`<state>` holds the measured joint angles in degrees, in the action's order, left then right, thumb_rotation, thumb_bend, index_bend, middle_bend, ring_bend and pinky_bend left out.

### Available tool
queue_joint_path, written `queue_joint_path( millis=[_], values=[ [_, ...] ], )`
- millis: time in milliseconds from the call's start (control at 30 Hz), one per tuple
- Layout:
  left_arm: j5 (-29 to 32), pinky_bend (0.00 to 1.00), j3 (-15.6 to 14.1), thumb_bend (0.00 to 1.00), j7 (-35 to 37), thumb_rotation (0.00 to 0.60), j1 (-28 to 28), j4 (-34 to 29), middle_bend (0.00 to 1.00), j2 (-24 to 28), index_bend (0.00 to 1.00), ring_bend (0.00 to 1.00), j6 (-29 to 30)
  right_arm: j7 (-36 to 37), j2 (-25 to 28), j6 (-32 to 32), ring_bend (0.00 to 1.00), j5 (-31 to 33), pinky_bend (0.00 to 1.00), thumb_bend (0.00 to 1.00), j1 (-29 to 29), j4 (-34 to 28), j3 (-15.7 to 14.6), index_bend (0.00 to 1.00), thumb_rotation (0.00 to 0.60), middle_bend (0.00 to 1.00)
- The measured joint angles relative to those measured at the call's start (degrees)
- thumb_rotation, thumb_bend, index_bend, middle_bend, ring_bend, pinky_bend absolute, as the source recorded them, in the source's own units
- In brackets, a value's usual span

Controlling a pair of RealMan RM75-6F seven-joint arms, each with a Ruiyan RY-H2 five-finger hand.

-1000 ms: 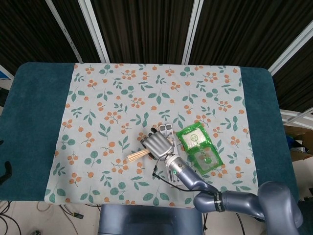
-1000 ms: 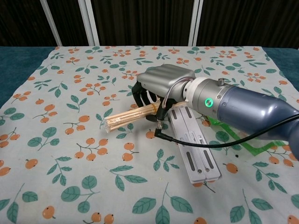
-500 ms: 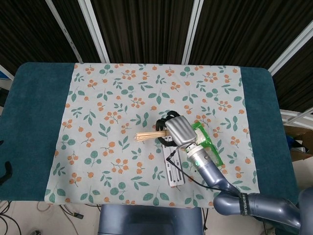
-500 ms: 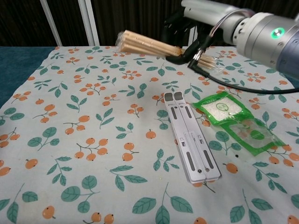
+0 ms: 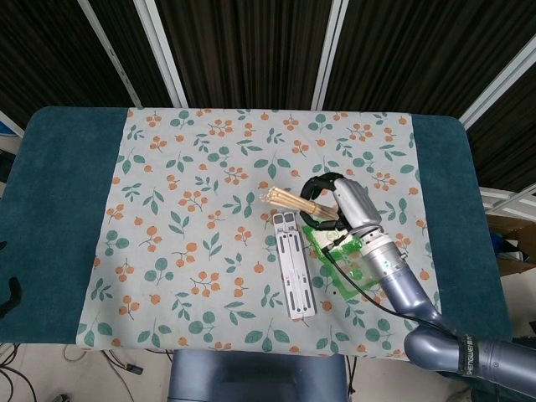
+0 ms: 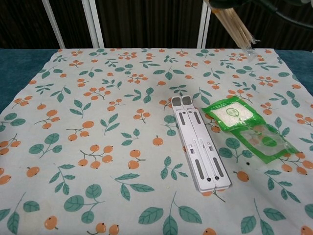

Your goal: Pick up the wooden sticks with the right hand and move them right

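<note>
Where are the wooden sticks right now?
Head view: the wooden sticks are held by the right hand, above the grey folding stand, left of the green packets.

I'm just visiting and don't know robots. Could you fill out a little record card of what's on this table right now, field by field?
surface: table with a leaf-and-berry cloth
right hand: right hand raised above the cloth, gripping the wooden sticks
wooden sticks: a bundle lifted off the table, one end jutting out toward the left of the head view
grey folding stand: grey folding stand lying flat near the cloth's middle
green packets: green packets flat, just right of the stand
left hand: not seen in either view
</note>
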<state>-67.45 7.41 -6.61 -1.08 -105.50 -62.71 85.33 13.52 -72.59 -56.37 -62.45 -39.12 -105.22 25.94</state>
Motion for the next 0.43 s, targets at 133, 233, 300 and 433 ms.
queue_joint_path(
  millis=[133,233,300,433],
  values=[
    [0.2,0.0,0.1,0.55,0.1,0.6,0.0,0.0,0.0,0.1,0.13,0.0,0.0,9.3,1.1,-0.3,0.46,0.8,0.27,0.41,1.7,-1.6,2.4,0.57,0.6,0.51],
    [0.3,0.0,0.1,0.55,0.2,0.6,0.0,-0.1,0.0,0.1,0.13,0.0,-0.2,17.1,2.3,0.3,0.46,1.4,0.27,0.4,3.2,-2.7,4.4,0.57,0.6,0.51],
    [0.2,0.0,0.0,0.55,0.1,0.6,0.0,-0.2,0.0,0.2,0.13,0.0,-0.2,22.7,3.4,0.8,0.47,1.5,0.27,0.4,4.4,-3.2,5.8,0.57,0.6,0.51],
    [0.3,0.0,0.0,0.55,0.2,0.6,0.0,-0.2,0.0,0.2,0.13,0.0,-0.2,30.4,5.5,1.5,0.47,1.2,0.27,0.4,6.7,-2.7,8.0,0.57,0.6,0.51]
  ],
)
